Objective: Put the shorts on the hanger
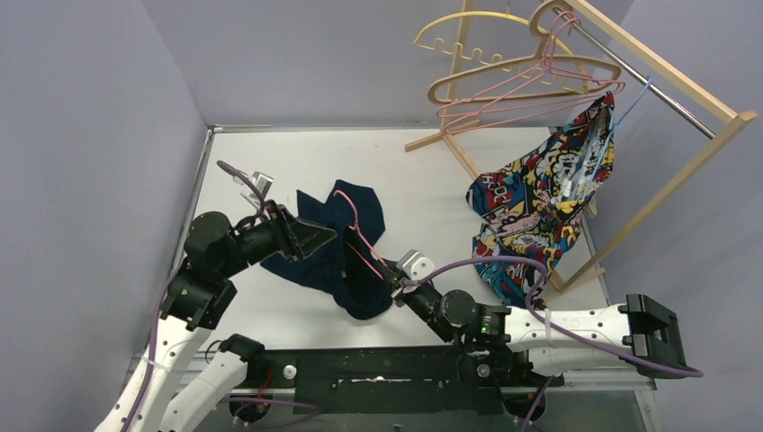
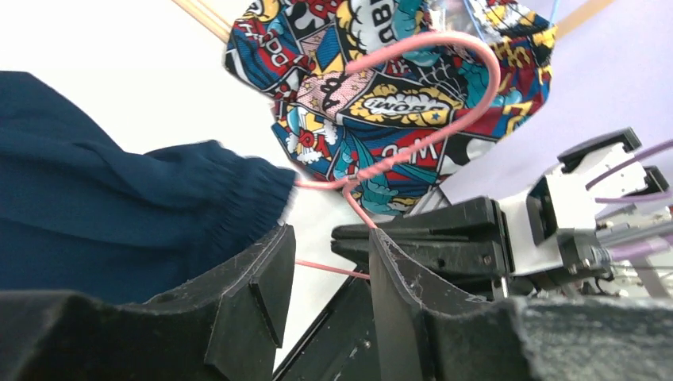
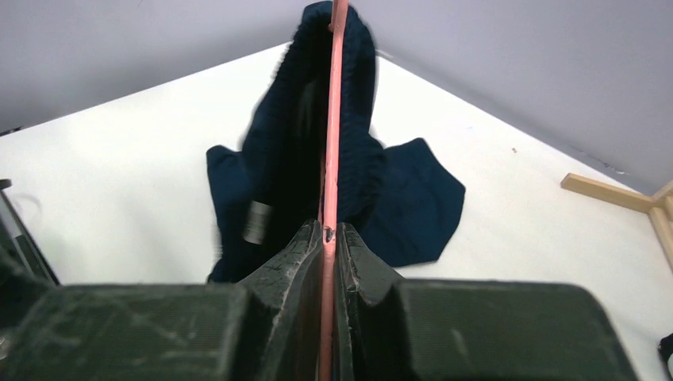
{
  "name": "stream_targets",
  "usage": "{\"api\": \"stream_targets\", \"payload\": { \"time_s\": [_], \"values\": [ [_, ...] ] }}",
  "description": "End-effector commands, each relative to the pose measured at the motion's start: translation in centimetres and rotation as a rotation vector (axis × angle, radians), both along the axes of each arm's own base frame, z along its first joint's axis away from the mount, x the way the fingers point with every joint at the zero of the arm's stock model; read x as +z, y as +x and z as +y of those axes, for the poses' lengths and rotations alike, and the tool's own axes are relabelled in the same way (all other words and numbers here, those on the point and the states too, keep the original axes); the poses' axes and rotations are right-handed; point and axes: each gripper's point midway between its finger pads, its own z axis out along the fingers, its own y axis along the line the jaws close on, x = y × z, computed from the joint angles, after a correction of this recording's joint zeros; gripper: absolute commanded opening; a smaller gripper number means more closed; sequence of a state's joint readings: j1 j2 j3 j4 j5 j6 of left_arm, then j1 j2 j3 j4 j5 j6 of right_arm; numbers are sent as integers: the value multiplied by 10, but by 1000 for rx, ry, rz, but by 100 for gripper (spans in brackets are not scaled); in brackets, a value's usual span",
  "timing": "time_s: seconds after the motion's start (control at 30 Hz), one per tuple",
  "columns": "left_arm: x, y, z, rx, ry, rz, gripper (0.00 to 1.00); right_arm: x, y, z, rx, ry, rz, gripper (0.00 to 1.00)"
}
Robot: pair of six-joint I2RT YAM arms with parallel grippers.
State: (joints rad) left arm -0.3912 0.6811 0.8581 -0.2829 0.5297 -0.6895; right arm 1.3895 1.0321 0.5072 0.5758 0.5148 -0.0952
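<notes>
Navy shorts (image 1: 360, 209) and a pink hanger (image 3: 332, 143), shown against a white table (image 1: 432, 171).
The shorts are seen in a plain dark navy, with no print, and the thin hanger in a pale pink. The walls (image 1: 90, 135) are coloured a grey-lilac. A garment (image 1: 531, 211) is covered in a comic-strip print of red, yellow, blue, black and white, with lettering. The rack (image 1: 684, 79) is made of pale wood, and a yellow hanger (image 1: 447, 22), a tan hanger (image 1: 490, 76) and further pink hangers (image 1: 531, 101) are shown on it. The left arm (image 1: 234, 247) and the right arm (image 1: 567, 328) are finished in black and white, with purple cables (image 1: 504, 263).
</notes>
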Motion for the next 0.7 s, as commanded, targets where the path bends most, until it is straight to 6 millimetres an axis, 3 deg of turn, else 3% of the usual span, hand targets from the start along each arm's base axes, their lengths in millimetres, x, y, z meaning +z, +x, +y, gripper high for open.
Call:
{"api": "stream_targets", "payload": {
  "time_s": [0.0,0.13,0.2,0.33,0.47,0.57,0.67],
  "values": [
    [25,-15,-2,-91,21,-242,39,72,3,-12,-49,314,-86,0],
    [21,-16,8,-79,142,-404,39,77,-2,-14,-19,339,-121,0],
    [22,-17,16,-71,247,-578,38,78,-5,-16,0,348,-135,0],
    [37,-21,35,-27,434,-898,40,77,-13,-17,51,354,-161,0],
    [47,-26,39,-89,623,-1142,41,75,-23,-19,106,372,-181,0],
    [48,-27,38,-182,744,-1259,41,71,-29,-19,149,370,-185,0],
    [43,-24,37,-261,810,-1267,42,67,-36,-20,191,354,-193,0]
  ]
}}
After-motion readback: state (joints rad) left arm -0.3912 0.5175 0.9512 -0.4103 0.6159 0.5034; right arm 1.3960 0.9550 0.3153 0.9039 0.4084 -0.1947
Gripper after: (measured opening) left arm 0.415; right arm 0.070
